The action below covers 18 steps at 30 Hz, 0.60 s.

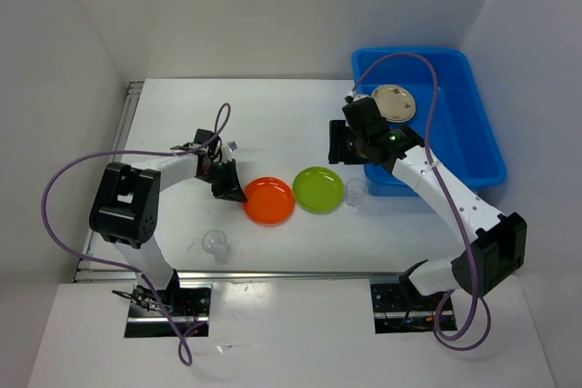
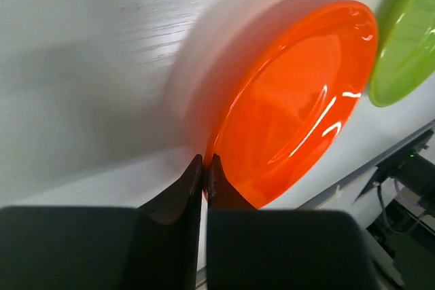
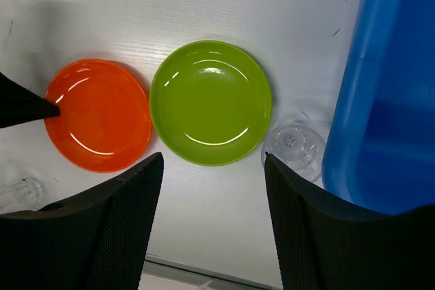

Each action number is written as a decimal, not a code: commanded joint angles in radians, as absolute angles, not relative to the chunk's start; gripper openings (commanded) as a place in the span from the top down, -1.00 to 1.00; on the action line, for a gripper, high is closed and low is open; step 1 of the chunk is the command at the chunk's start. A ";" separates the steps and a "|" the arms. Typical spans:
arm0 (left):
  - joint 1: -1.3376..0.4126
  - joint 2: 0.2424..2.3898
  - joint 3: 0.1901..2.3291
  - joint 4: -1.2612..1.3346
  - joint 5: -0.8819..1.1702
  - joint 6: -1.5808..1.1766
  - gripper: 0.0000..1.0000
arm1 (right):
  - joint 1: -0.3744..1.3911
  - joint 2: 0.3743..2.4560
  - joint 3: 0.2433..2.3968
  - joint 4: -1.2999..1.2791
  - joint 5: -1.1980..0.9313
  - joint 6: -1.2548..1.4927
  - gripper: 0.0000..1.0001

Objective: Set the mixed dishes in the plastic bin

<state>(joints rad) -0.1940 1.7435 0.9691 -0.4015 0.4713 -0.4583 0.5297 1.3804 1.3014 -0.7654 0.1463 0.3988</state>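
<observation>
The orange plate (image 1: pixel 269 201) lies mid-table, and my left gripper (image 1: pixel 234 192) is shut on its left rim (image 2: pixel 205 166). The orange plate (image 2: pixel 299 100) fills part of the left wrist view. The lime green plate (image 1: pixel 318 189) lies just right of it. One clear cup (image 1: pixel 356 192) stands between the green plate and the blue plastic bin (image 1: pixel 473 134). The other clear cup (image 1: pixel 215 243) stands near the front edge. A beige plate (image 1: pixel 394 103) lies inside the bin. My right gripper (image 1: pixel 341 150) hangs open and empty above the green plate (image 3: pixel 211 103) and cup (image 3: pixel 293 147). No black plates show.
White walls close in the table on the left, back and right. A metal rail (image 1: pixel 273 274) runs along the near edge. The bin's near wall (image 3: pixel 380 100) stands close to the right of my right gripper's fingers (image 3: pixel 306 222).
</observation>
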 commanded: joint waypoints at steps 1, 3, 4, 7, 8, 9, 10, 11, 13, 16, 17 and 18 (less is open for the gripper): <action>-0.196 1.721 1.020 -0.393 0.486 -0.478 1.00 | 0.531 1.367 1.341 -0.770 0.176 0.396 -0.34; -0.196 1.685 1.070 -0.409 0.439 -0.505 1.00 | 0.531 1.377 1.341 -0.770 0.176 0.387 -0.34; -0.196 1.674 1.104 -0.437 0.420 -0.505 1.00 | 0.531 1.378 1.341 -0.759 0.176 0.387 -0.34; -0.196 1.651 1.251 -0.466 0.380 -0.523 1.00 | 0.531 1.387 1.350 -0.749 0.166 0.387 -0.34; -0.196 1.641 1.285 -0.466 0.380 -0.534 1.00 | 0.531 1.397 1.361 -0.749 0.166 0.387 -0.42; -0.196 1.641 1.345 -0.466 0.380 -0.554 1.00 | 0.531 1.397 1.361 -0.749 0.166 0.387 -0.51; -0.196 1.631 1.365 -0.454 0.402 -0.566 1.00 | 0.531 1.397 1.374 -0.735 0.175 0.387 -0.51; -0.196 1.631 1.380 -0.442 0.419 -0.580 1.00 | 0.531 1.397 1.387 -0.720 0.175 0.387 -0.54; -0.196 1.631 1.391 -0.387 0.486 -0.636 1.00 | 0.531 1.408 1.403 -0.707 0.175 0.387 -0.60; -0.196 1.640 1.391 -0.290 0.561 -0.728 1.00 | 0.520 1.428 1.462 -0.696 0.187 0.387 -0.63; -0.196 1.640 1.378 -0.264 0.612 -0.748 1.00 | 0.506 1.428 1.489 -0.683 0.170 0.377 -0.63; -0.196 1.650 1.365 -0.240 0.633 -0.767 1.00 | 0.496 1.428 1.499 -0.651 0.151 0.377 -0.63</action>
<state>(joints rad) -0.1970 1.6386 1.3800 -0.3321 0.5018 -0.6628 0.5201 1.4231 1.4151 -0.7464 0.1577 0.3927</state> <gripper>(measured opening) 0.019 0.812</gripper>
